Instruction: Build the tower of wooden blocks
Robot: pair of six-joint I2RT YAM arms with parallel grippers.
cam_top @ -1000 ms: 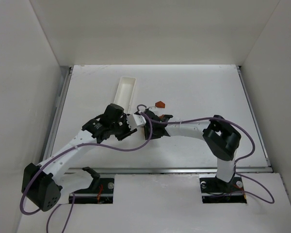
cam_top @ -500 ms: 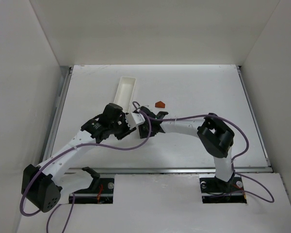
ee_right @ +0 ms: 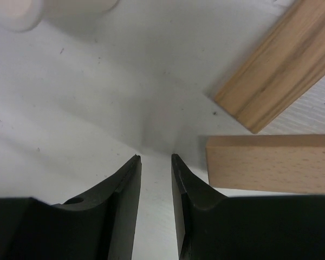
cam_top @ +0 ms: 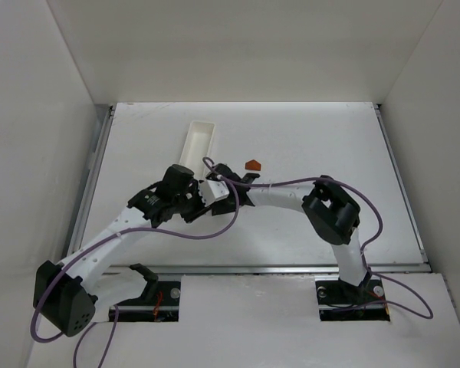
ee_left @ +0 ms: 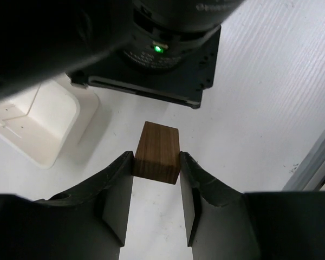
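Two claws: left claw (ee_left: 157,162) grasping brown block (ee_left: 158,146); right claw (ee_right: 155,160) narrowly parted, empty.
Tower pieces: tan blocks (ee_right: 271,162) at right of right wrist view; orange roof (cam_top: 252,164) upper centre.
Risk: claws crowd close; a nudge could scatter pieces.

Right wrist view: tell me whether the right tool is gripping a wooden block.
No: the right tool has only white table in its gap; two light tan wooden blocks lie beside it.
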